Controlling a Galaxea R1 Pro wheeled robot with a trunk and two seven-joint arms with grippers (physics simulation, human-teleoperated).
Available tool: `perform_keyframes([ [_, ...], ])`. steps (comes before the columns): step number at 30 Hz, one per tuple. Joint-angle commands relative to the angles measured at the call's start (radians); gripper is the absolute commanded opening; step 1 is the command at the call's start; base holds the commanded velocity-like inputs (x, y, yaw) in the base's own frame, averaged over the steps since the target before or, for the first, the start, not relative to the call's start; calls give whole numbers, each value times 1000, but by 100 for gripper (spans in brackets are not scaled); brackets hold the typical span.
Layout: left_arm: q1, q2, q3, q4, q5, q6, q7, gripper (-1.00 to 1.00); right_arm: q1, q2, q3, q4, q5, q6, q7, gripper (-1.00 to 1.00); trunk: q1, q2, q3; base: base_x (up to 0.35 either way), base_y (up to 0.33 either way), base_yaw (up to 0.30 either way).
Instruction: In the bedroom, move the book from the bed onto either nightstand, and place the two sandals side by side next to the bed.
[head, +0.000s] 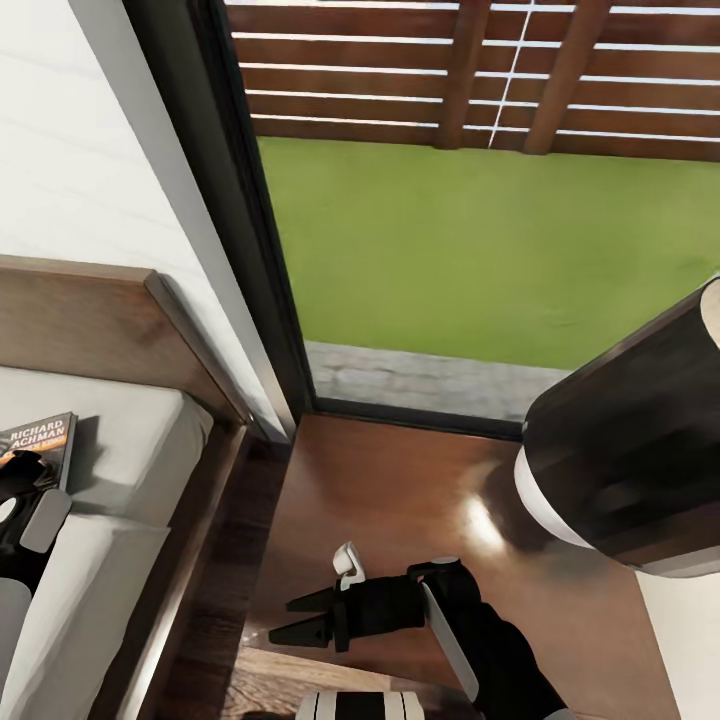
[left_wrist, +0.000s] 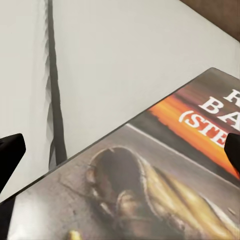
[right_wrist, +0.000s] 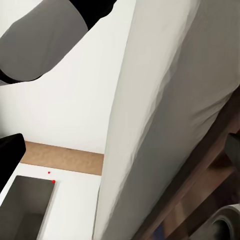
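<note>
Head view: book (head: 42, 447) lies flat on the bed (head: 130, 440) mattress near the headboard, at 9 o'clock in frame. Left gripper (head: 22, 478) sits right on the book's near edge, at about 7 o'clock from the cover lettering; can't tell contact from here. Nightstand (head: 400, 500) is at 5 o'clock of frame centre, glossy top mostly free, lamp (head: 630, 450) crowding its 3 o'clock side. Right gripper (head: 300, 615) hovers over the nightstand's near corner at 6 o'clock, fingers spread, holding nothing.

Risks, my read: the book is thin and flat on soft bedding, so a closing pinch may skate over the cover or grab mattress fabric instead of an edge. On transfer, the lamp shade leaves a narrow drop zone; a wide swing could clip it. The right arm parked over the nightstand could also block the left arm's path.

Left wrist view: the cover fills the lower half, orange band at 3 o'clock, dark picture at 6. Fingertips (left_wrist: 11, 150) show at 9 and 3 o'clock, wide apart, straddling the cover and not gripping it. The book is close under the fingers; gap versus touch is unclear.

Right wrist view: mattress side and wooden frame run diagonally; one dark fingertip (right_wrist: 10, 150) at 9 o'clock, nothing between the fingers.
</note>
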Motion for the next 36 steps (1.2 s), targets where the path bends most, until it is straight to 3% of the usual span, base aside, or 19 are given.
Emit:
perform_keyframes([
  [1,0,-6,-2,2,27,-6,-2,100,0,0,1,0,-6,7,-1,100,0,0,-1,0,0,-2],
  [36,0,-6,-1,2,27,-6,-2,100,0,0,4,0,-6,7,0,100,0,0,5,0,0,-37],
])
